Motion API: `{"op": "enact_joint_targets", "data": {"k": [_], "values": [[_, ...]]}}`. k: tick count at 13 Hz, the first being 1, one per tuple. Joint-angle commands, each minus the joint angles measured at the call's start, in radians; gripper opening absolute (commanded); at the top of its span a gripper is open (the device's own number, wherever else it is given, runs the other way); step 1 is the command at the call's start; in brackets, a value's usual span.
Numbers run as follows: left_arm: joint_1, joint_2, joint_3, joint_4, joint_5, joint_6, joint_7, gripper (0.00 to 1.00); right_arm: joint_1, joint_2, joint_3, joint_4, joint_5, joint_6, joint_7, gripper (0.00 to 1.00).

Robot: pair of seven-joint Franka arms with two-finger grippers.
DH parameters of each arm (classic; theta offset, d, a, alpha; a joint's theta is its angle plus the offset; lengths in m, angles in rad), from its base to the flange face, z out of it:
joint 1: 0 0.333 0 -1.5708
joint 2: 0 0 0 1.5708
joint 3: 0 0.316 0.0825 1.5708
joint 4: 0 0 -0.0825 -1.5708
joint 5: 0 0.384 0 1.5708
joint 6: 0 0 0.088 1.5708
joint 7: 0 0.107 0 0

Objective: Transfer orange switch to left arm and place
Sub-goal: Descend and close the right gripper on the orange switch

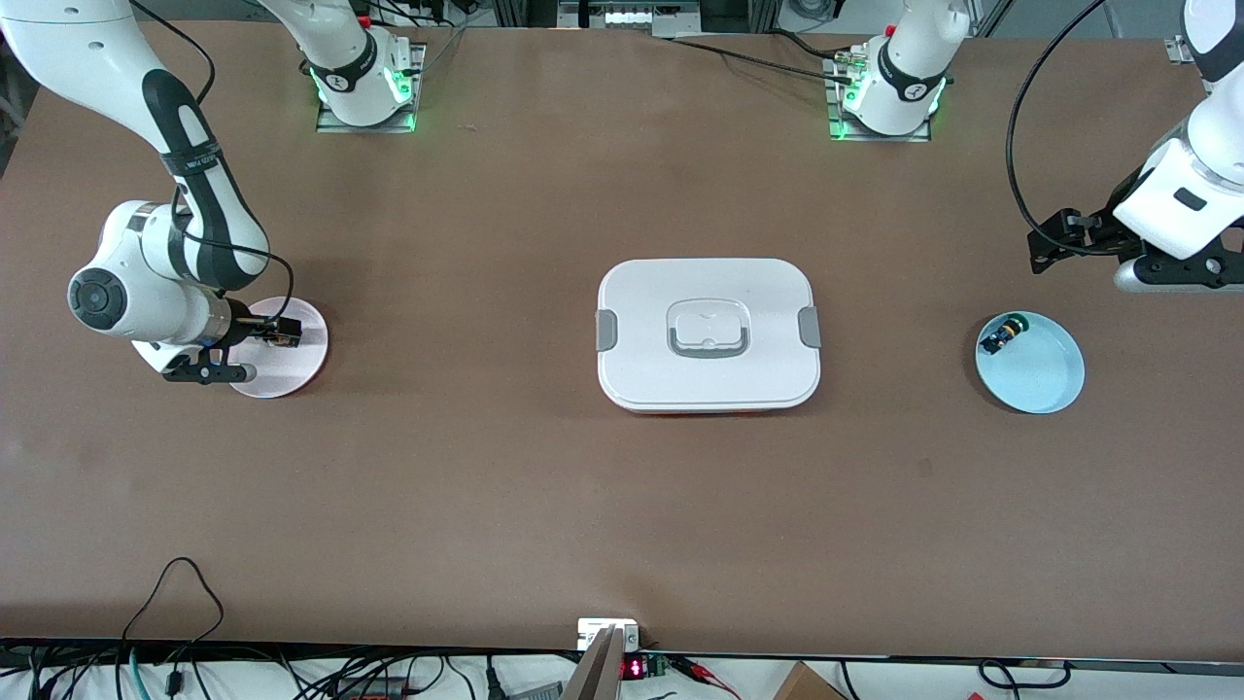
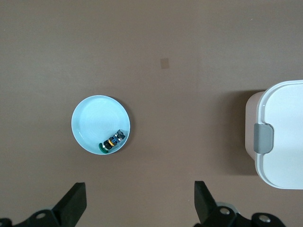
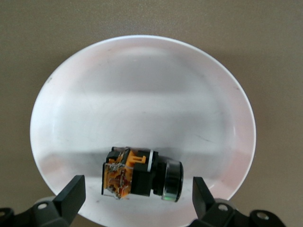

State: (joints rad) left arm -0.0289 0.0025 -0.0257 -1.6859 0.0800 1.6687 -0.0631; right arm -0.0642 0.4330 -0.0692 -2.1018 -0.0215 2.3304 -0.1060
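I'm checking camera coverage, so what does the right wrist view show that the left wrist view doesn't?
Only the right wrist view shows the orange switch lying in the pale pink dish, between the open right gripper's fingers. Only the left wrist view shows the light blue dish holding a small dark switch, plus an end of the white box, under the open left gripper. Both show the brown table.
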Motion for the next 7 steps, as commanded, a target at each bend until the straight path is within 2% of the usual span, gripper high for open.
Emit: {"op": "enact_joint_targets", "data": {"k": [1,7], "values": [[-0.002,0.008,0.003,0.014,-0.014,0.005,0.013,1.00,-0.009,-0.010,0.002,-0.064,-0.012,0.110,0.009,1.00],[-0.003,0.013,0.001,0.014,-0.014,0.008,0.008,1.00,-0.017,-0.014,0.000,-0.069,-0.012,0.116,0.034,1.00]]}}
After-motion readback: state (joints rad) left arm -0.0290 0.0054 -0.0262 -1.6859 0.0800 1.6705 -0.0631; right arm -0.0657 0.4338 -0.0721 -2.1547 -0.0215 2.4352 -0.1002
